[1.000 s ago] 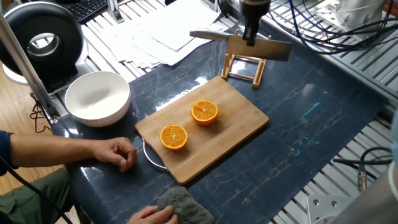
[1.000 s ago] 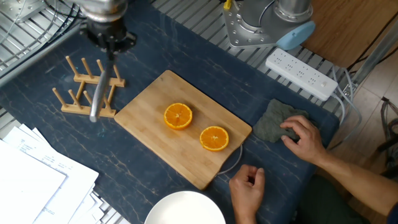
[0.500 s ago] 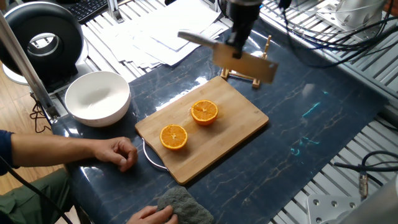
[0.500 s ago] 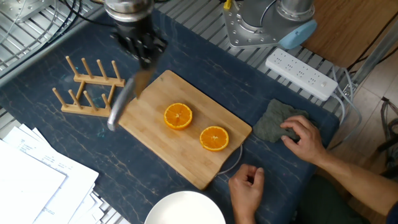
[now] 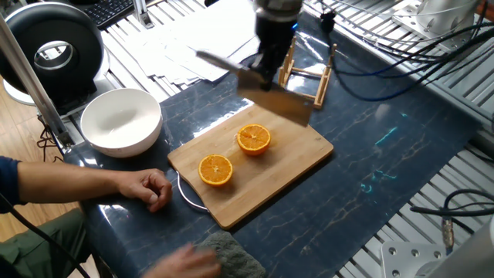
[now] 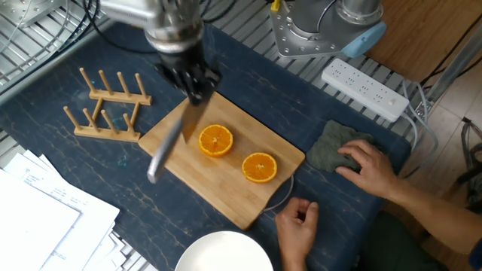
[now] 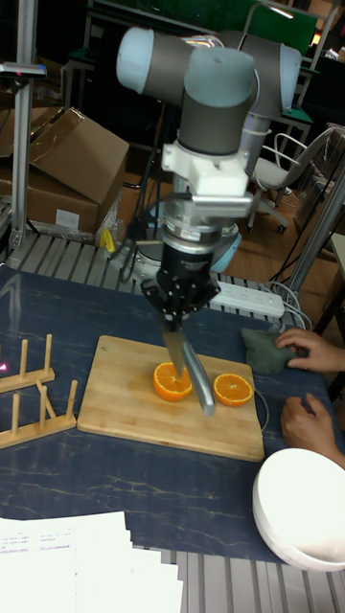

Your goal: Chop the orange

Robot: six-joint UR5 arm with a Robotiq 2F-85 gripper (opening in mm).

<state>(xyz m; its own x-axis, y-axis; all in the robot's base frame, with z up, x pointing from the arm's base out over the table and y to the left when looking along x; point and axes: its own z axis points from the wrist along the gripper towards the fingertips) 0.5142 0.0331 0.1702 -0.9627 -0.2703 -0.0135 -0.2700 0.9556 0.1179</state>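
Orange: two halves, cut faces up, on the cutting board (image 6: pixel 226 197); one half (image 6: pixel 216 140) near the middle, the other half (image 6: pixel 260 167) toward the person's side.
Gripper (image 6: pixel 193 81): fingers clamped on a knife (image 6: pixel 175 141), above the board.
Knife blade: hangs over the half near the middle, apart from it.
Person's hands: one hand (image 6: pixel 365 164) on a grey cloth (image 6: pixel 330 143), the other hand (image 6: pixel 297 226) by the board.
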